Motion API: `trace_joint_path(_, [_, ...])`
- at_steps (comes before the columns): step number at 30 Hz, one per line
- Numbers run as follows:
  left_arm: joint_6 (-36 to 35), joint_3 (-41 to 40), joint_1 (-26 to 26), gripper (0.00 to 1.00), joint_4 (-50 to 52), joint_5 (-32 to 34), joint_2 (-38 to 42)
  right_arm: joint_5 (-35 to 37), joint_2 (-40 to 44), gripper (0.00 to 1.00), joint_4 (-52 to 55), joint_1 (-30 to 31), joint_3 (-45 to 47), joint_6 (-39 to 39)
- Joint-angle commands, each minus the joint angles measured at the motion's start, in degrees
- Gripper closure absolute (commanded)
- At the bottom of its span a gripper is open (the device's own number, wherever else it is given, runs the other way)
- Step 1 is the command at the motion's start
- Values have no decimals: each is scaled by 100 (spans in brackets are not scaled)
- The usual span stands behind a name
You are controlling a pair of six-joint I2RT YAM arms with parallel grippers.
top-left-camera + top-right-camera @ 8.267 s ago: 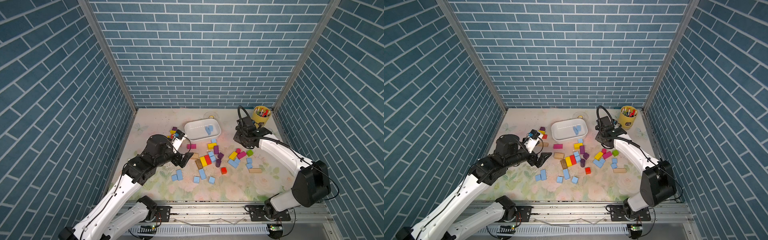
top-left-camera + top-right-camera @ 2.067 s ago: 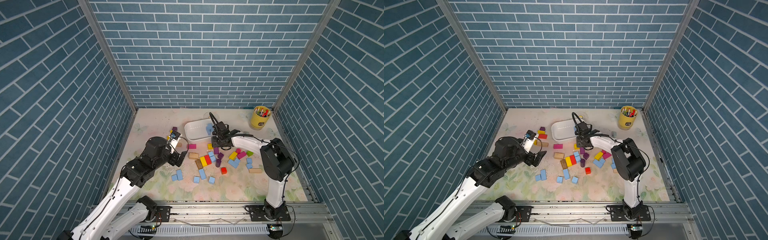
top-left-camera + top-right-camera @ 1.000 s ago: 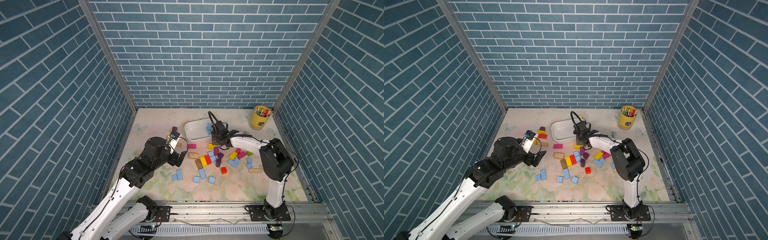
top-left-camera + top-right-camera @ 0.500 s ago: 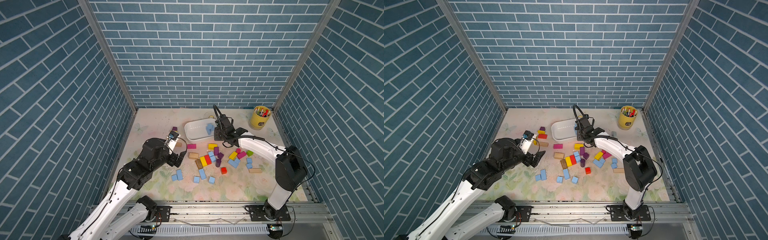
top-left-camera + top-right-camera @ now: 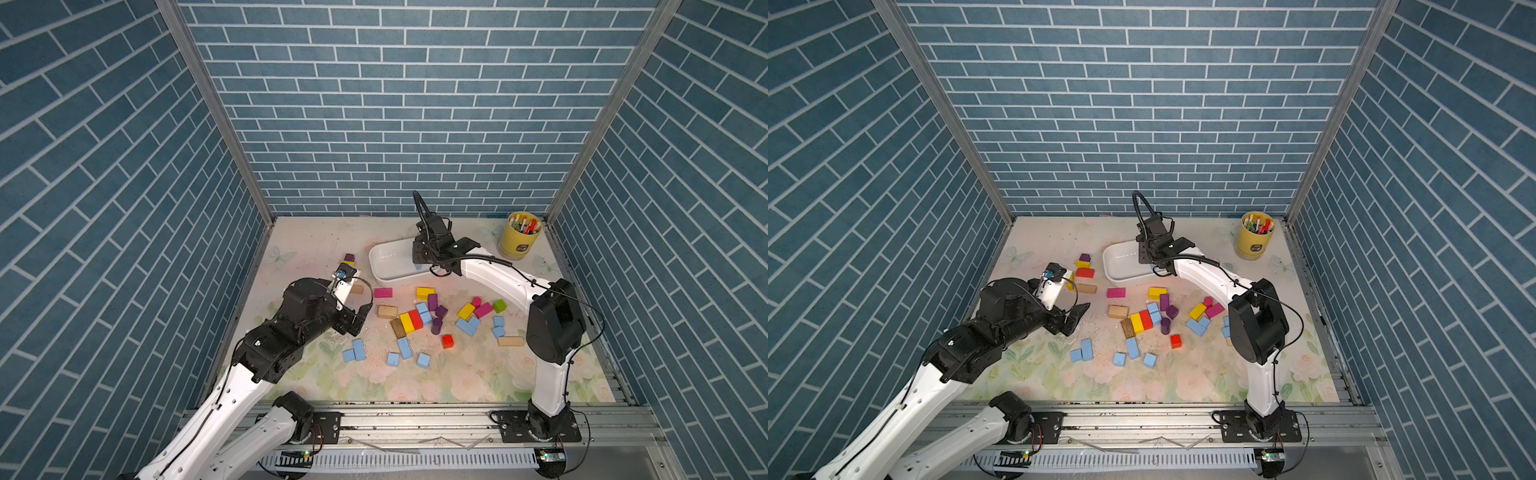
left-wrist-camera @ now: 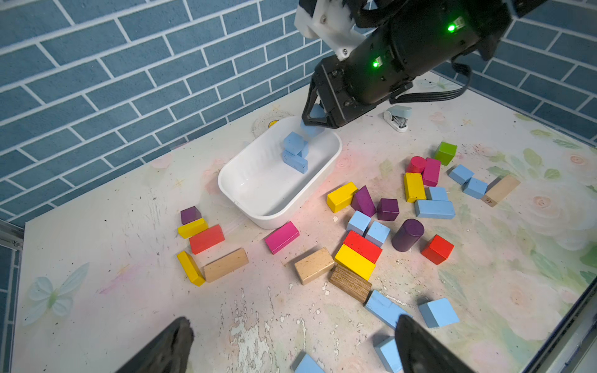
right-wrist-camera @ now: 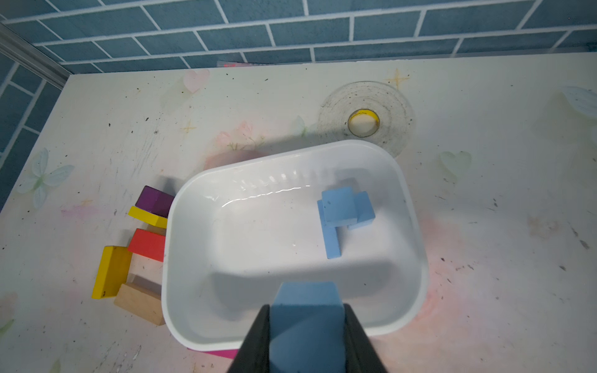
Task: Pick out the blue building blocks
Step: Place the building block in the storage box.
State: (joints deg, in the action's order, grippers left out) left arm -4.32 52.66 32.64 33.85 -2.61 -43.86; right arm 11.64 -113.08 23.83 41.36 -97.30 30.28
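Carries a blue block (image 7: pixel 307 297) clamped in the right gripper (image 7: pixel 306 311) above the dish (image 7: pixel 258 245), up from the pile (image 5: pixel 415 320), gripped there a second ago. Leaves bare the spot beside the yellow block (image 5: pixel 424 292). Shows the left gripper (image 5: pixel 362 318) drawn slightly back from the pile.

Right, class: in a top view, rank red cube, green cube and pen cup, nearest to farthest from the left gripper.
1. Red cube, pile's near edge, closest to the left gripper.
2. Green cube, pile's right side.
3. Pen cup, far right corner.
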Motion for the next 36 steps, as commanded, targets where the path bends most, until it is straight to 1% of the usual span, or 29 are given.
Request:
trace_joint_path(1, [0,-61,23,1,-9,6,61,-173,-437,80,330,29,-571,189])
trace_joint_path(10, [1,-63,26,1,-9,32,88,-399,-1724,81,1015,34,-2203,83])
trace_joint_path(21, [-9,-63,25,1,-5,50,81,-570,-2936,81,1545,36,-3858,39])
trace_joint_path(28, [-17,-63,26,1,-1,76,61,-630,-3458,81,1703,20,-4474,58])
trace_joint_path(36, [-30,-50,16,1,28,136,26,-627,-3666,79,1711,-5,-4570,46])
